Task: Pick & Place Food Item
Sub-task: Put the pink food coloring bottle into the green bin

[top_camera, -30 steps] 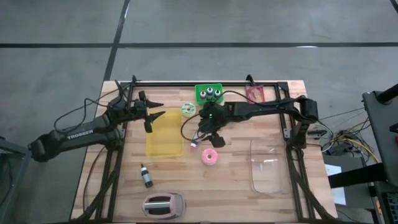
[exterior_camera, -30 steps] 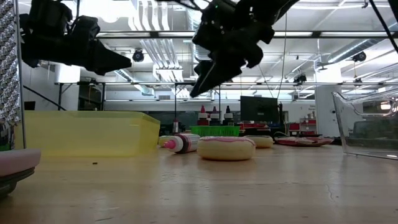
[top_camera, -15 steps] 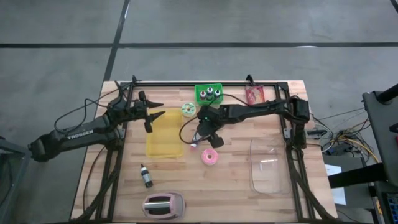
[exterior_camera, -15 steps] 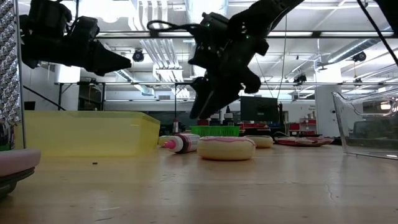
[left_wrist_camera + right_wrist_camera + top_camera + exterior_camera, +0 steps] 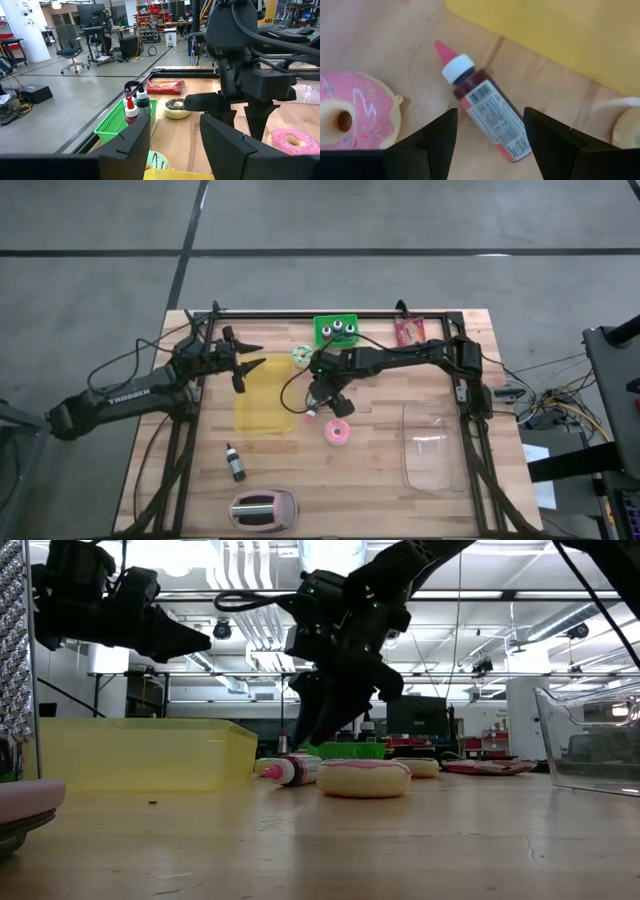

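The wooden table (image 5: 380, 480) carries everything; a black frame runs along its edges. The yellow bin (image 5: 264, 395) lies left of the middle, translucent and rectangular; the clear container (image 5: 432, 446) sits toward the right edge; the pink toaster (image 5: 264, 509) stands at the near edge; the green basket (image 5: 337, 330) of small bottles rests at the far edge, with a red packet (image 5: 410, 332) to its right and a green-iced doughnut (image 5: 303, 356) to its left; a dark bottle (image 5: 236, 463) lies behind the toaster.

The pink doughnut (image 5: 339, 431) lies near the table's middle, a ring with pink icing, pale squiggles and a cream underside. The small bottle (image 5: 489, 121) lies on its side between doughnut and bin, just beside the bin's wall: pink pointed tip, white collar, dark red contents, printed label.

The right gripper (image 5: 316, 402) hangs low over this bottle, fingers spread to either side of it and holding nothing; the left gripper (image 5: 250, 363) hovers above the bin's far end, fingers parted and empty.
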Robot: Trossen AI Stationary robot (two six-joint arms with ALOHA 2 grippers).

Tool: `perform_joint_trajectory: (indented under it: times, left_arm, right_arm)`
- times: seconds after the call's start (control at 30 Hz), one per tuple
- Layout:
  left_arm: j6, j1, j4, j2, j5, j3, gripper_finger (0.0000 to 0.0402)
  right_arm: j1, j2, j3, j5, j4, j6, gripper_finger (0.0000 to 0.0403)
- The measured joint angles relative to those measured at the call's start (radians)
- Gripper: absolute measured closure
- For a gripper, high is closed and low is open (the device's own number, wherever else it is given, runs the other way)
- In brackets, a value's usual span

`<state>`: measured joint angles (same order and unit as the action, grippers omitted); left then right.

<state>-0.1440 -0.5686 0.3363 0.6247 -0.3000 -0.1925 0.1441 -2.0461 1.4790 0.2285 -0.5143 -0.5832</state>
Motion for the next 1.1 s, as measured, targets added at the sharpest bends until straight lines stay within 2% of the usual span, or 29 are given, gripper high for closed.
perform_joint_trajectory:
  times: [0.43,0.9,1.0,1.1]
  left_arm:
    - [0.000,0.000,-0.001,0.000,0.000,0.000,0.0227]
    - [0.000,-0.001,-0.003,0.000,0.000,0.000,0.0227]
    - [-0.001,-0.001,-0.003,0.000,0.000,0.001,0.0227]
    - [0.000,-0.001,-0.002,0.000,0.000,0.001,0.0227]
  right_arm:
    - [0.006,-0.083,0.078,-0.026,-0.071,-0.013,0.0179]
    - [0.004,-0.100,0.070,-0.027,-0.079,0.001,0.0180]
    - [0.004,-0.100,0.070,-0.027,-0.075,0.019,0.0190]
    - [0.004,-0.100,0.070,-0.029,-0.075,0.032,0.0216]
